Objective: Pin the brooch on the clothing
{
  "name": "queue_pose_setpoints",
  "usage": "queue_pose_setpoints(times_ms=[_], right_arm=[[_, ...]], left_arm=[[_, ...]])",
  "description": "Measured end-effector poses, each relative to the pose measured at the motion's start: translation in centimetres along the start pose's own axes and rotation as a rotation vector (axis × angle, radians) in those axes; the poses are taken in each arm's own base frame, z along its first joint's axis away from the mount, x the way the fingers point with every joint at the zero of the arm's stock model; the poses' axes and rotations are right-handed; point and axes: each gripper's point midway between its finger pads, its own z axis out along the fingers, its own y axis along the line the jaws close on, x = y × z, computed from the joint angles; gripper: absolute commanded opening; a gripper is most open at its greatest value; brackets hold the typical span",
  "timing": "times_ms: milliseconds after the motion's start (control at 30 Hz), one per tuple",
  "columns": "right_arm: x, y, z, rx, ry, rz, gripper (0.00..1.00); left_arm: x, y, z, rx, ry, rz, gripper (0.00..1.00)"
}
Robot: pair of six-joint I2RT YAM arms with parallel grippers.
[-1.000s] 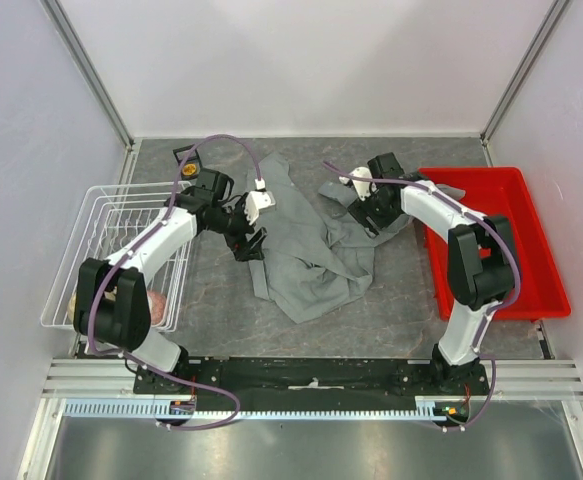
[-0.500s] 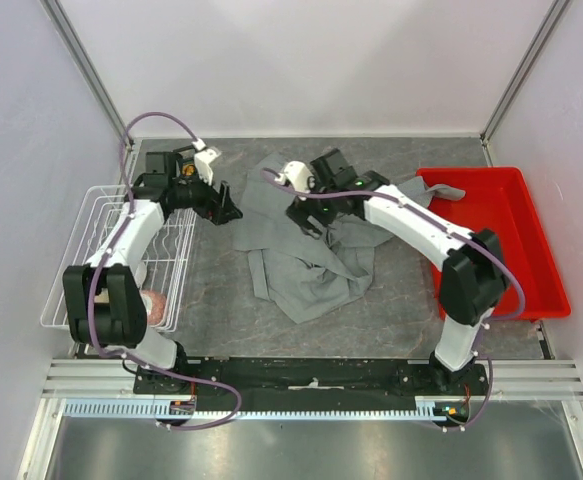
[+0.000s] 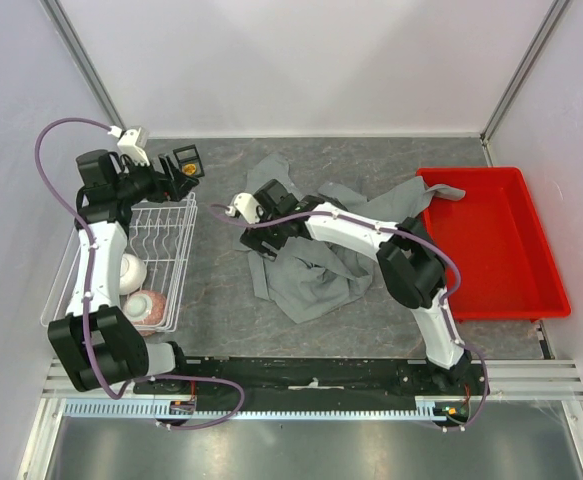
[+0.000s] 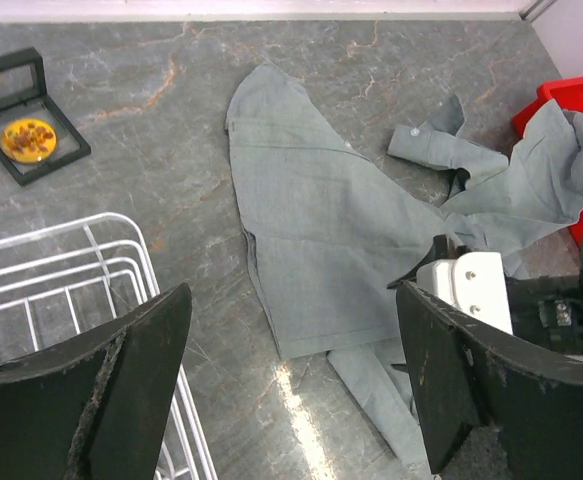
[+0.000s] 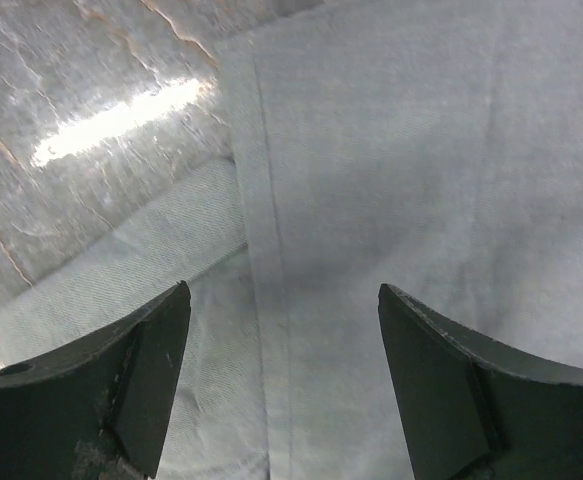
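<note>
Top external view: the brooch sits at about ten o'clock on the desk, a tiny orange-gold disc in a small black case with its lid open. The left fingers hang raised over the far corner of a white wire basket, at the brooch's eight o'clock. The grey shirt lies crumpled at the centre, one part draped over the rim of the red tray at three o'clock. The right fingers are low over the shirt's nine o'clock edge.

Left wrist view: the left fingers are spread wide with nothing between them. The brooch shows at ten o'clock, glossy and speckled. We judge it light, hard and slippery. We cannot see its pin, so we would take it gently by the rim. The shirt is thin, soft woven cloth, with one flat panel reaching toward twelve o'clock.

Right wrist view: the right fingers are spread too, empty, just above a stitched hem running from twelve to six o'clock on the shirt. Glossy marbled desk shows at ten o'clock. We think the cloth will slide and bunch when pushed, so it wants holding flat near that firmer, doubled hem.
</note>
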Motion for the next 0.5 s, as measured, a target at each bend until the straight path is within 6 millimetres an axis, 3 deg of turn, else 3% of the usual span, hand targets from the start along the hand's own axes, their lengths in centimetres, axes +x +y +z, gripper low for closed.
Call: queue_pose_setpoints(times_ms=[67, 167, 267, 400, 500], right_arm=[[-0.4, 0.6, 0.7, -0.006, -0.003, -0.012, 0.77], [-0.8, 0.7, 1.5, 0.01, -0.003, -0.018, 0.63], [-0.9, 0.1, 1.9, 0.041, 0.002, -0.015, 0.45], [-0.8, -0.8, 2.0, 0.084, 0.01, -0.011, 0.08], [-0.6, -1.4, 1.9, 0.112, 0.018, -0.012, 0.0]], left_arm=[[0.5, 0.2, -0.1, -0.006, 0.005, -0.028, 0.89], [1.3, 0.6, -0.1, -0.014, 0.017, -0.061, 0.89], [1.5, 0.7, -0.1, -0.017, 0.02, -0.071, 0.89], [1.6, 0.7, -0.1, -0.017, 0.021, -0.072, 0.88], [1.6, 0.7, -0.1, -0.017, 0.02, -0.073, 0.88]])
